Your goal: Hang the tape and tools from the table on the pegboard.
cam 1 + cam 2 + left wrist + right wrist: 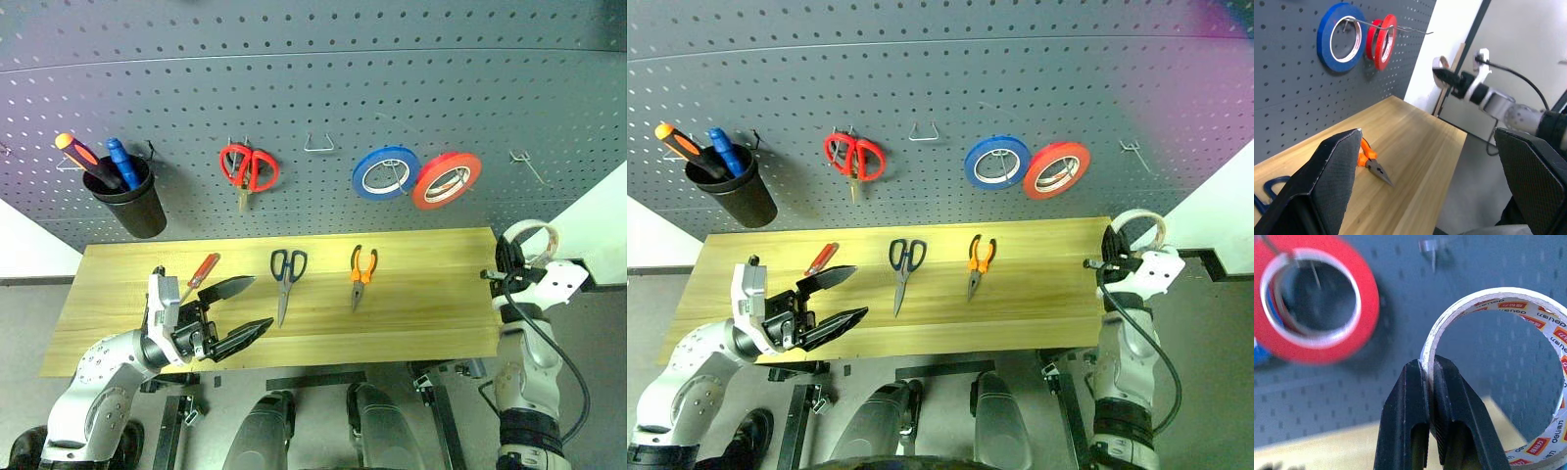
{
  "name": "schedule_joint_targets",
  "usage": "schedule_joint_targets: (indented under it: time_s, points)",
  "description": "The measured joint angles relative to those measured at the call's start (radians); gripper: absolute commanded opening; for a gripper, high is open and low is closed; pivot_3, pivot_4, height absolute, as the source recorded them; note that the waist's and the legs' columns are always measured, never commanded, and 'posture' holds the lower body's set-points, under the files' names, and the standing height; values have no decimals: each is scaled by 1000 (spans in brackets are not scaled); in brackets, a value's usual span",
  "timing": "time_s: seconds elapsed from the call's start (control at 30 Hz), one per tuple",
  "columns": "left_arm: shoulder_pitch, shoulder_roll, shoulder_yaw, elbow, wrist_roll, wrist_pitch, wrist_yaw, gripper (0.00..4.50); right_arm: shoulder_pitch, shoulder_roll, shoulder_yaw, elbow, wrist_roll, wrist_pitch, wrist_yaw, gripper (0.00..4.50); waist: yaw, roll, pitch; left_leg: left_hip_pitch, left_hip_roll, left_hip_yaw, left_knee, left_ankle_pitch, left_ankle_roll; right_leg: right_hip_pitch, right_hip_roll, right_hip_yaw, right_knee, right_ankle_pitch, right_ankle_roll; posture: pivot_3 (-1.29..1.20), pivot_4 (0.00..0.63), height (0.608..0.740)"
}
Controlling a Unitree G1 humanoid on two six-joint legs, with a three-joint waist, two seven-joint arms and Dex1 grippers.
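Observation:
My right gripper [509, 257] is shut on the rim of the whitish tape [529, 240], holding it upright off the table's right end. In the right wrist view the tape [1501, 292] sits pinched between the fingers in front of the dark grey pegboard [313, 98]. On the wooden table [421, 304] lie the red-handled screwdriver [203, 269], the dark-handled scissors [286, 274] and the orange-and-black pliers [362, 269]. My left gripper [250, 308] hovers open over the table's front left, just right of the screwdriver, with nothing in it.
On the pegboard hang a black cup [132, 201] with screwdrivers, red scissors [250, 168], a blue roll [385, 173] and a red roll [447, 180]. One bare hook [318, 144] sits mid-board, another hook [529, 164] at the right, above the held tape.

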Motion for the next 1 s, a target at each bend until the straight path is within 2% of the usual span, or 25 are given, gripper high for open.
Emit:
schedule_joint_targets:
  time_s: [0.4, 0.73, 0.9, 1.0]
  points:
    - [6, -50, 19, 6, -20, -39, -20, 4500, -79, -36, 11, -15, -10, 1, -8, 35, -1, 0, 0, 0, 0, 0, 1, 0, 0, 0, 0, 0, 1, 0, 0, -57, 222, 740]
    - [20, -53, 18, 6, -13, -59, -25, 4500, -121, -73, 23, -9, -40, 0, -23, 35, 0, 0, 0, 0, 0, 1, 1, 0, 0, 0, 0, 0, 1, 1, -1, -54, 228, 740]
    - [22, -58, 10, 7, 1, -64, -27, 4500, -213, -114, 35, 119, -52, -1, 7, 35, -3, 0, 0, 1, 0, 1, 1, 1, 1, 0, 0, 0, 1, 1, -2, -44, 227, 740]
    - [21, -63, 8, 7, 4, -65, -24, 4500, -266, -147, 38, 260, -64, -16, 28, 35, -1, 0, 0, 1, 0, 2, 1, 1, 1, 0, 0, 0, 1, 1, -2, -36, 227, 740]
